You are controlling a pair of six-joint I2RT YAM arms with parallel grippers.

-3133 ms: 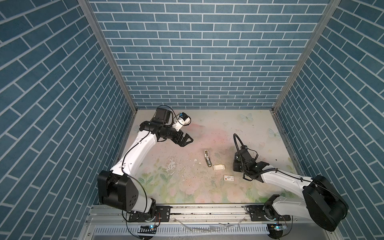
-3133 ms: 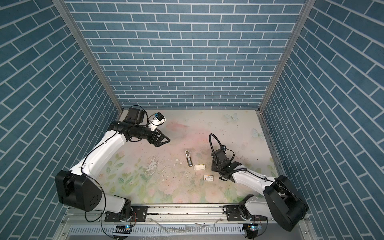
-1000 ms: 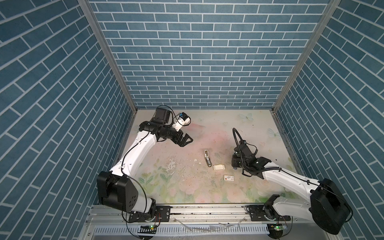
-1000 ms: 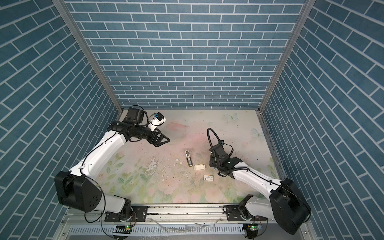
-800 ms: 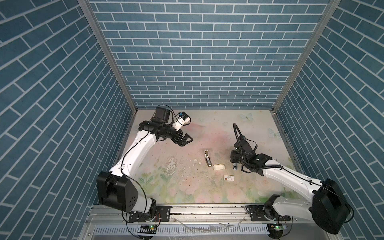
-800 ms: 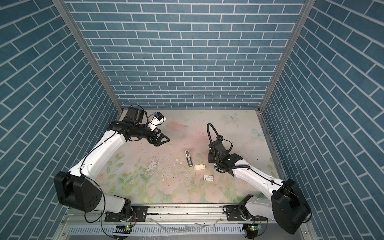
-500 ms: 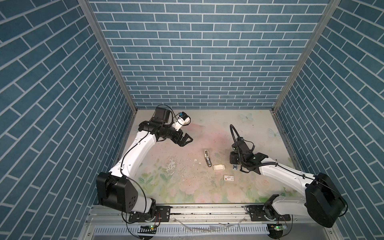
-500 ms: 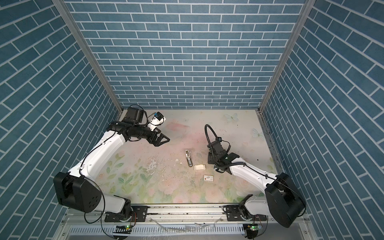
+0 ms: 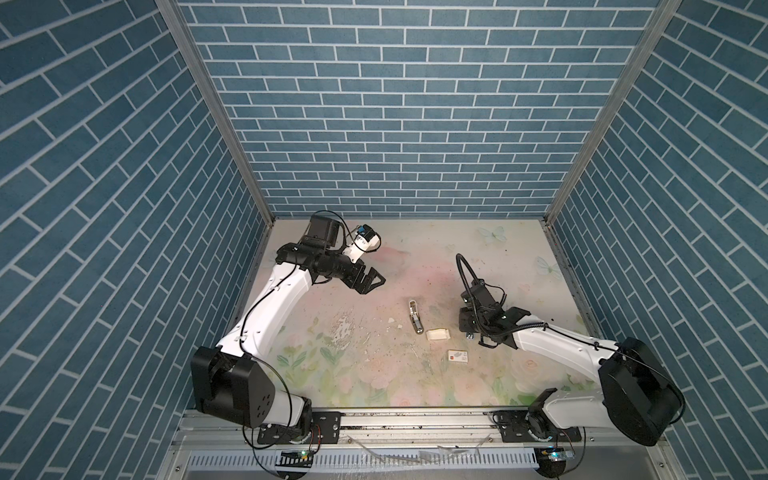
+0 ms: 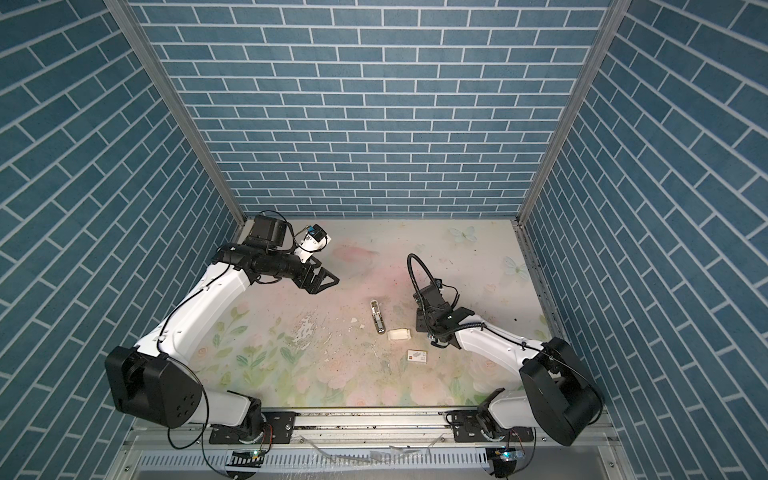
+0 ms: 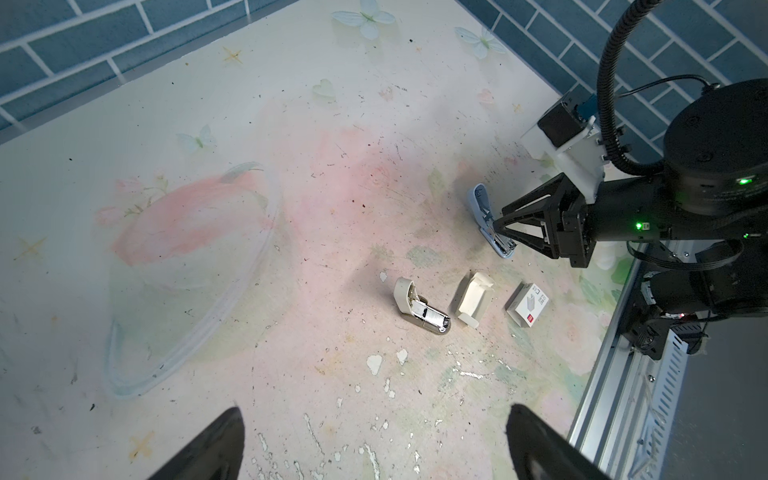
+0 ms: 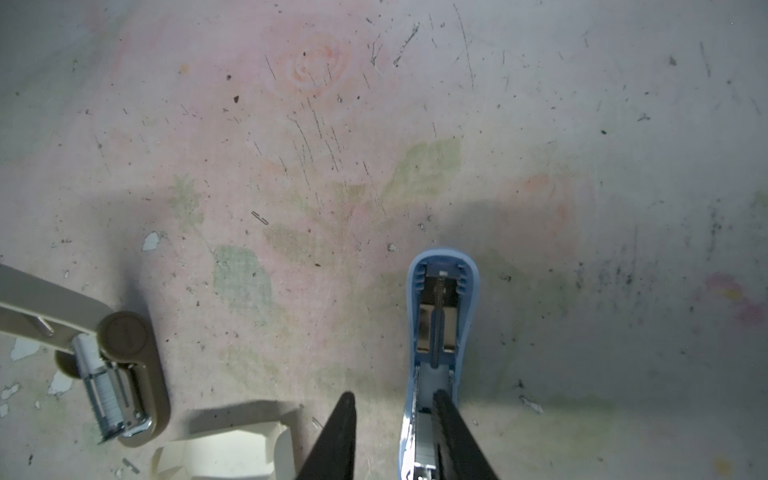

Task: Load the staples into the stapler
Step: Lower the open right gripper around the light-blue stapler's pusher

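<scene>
Could nudge the opened pale-blue plastic stapler (image 11: 480, 203) out of place: grips nothing with the right hand (image 11: 503, 233), part open at the magazine half, one finger over the narrow body and the other clear to its left, and leaves the flipped-back lid jutting past the fingertips, free to swing under any knock on the scuffed floral-print worktop (image 9: 415, 257). Might also shake loose what looks like a ribbed dark-grey metal strip of staples (image 12: 422, 453), seated in the channel under one finger, by knocking the stapler hard. Leaves the stapler resting on the worktop. Risks clipping the small cream cardboard tray (image 11: 473, 299) lying just beside, or the opened beige stapler (image 11: 422, 311) beyond it, with any sweep toward the middle; finds no strips in that tray, as far as the left wrist view shows. Could also snap the lid shut crooked over a strip not fully seated. Reaches low and long from the near right corner, forearm almost flat along the worktop, wrist dropped, hand turned toward the back of the worktop. Holds nothing in the left hand (image 9: 373, 286): spread to its widest, empty, poised above the far left of the worktop on a bent, raised arm, angled down toward the middle, well apart from everything.
</scene>
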